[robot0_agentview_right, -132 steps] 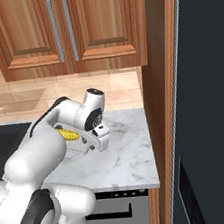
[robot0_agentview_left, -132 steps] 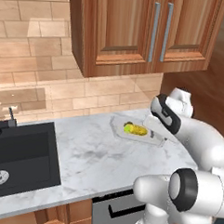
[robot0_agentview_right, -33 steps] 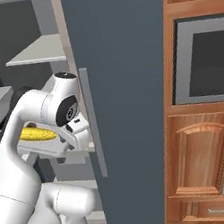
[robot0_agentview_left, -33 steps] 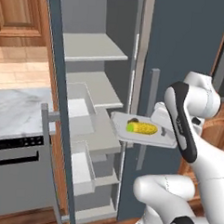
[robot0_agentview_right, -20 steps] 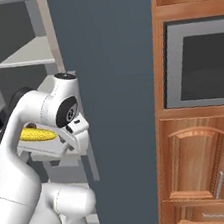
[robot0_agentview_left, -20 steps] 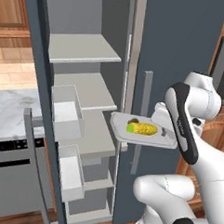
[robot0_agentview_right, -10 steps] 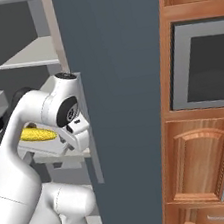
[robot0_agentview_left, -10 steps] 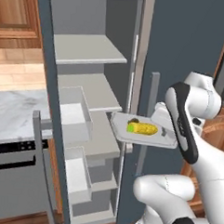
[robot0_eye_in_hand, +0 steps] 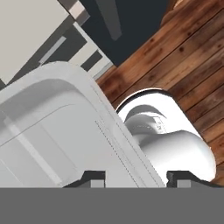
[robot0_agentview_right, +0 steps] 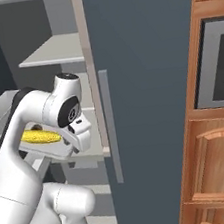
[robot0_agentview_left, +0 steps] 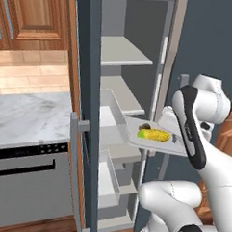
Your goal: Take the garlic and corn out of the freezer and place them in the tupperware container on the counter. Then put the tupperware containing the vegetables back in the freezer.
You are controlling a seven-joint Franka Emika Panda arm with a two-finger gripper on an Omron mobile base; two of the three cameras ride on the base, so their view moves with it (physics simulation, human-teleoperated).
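The freezer [robot0_agentview_left: 128, 56] stands open, its pale shelves and pull-out drawers showing. The clear tupperware container [robot0_agentview_left: 157, 142] hangs level just in front of the middle shelf. In it lie the yellow corn [robot0_agentview_left: 154, 135] and, behind the cob, the small dark garlic [robot0_agentview_left: 145, 125]. The corn [robot0_agentview_right: 41, 137] also shows past my forearm in the right base view. My gripper [robot0_eye_in_hand: 135, 177] straddles the container's near rim [robot0_eye_in_hand: 109, 144], one fingertip on each side. Whether the pads still press on the rim is unclear.
The freezer's long open door [robot0_agentview_left: 87, 111] stands edge-on at the left. Beyond it are the marbled counter [robot0_agentview_left: 26, 118] and a low grey appliance [robot0_agentview_left: 28, 181]. The other freezer door [robot0_agentview_right: 147, 94] and wooden cabinets with an oven [robot0_agentview_right: 214, 69] close in on the right.
The whole scene has slid sideways in both base views, so the base has moved. The container with corn and garlic keeps its place at the hand.
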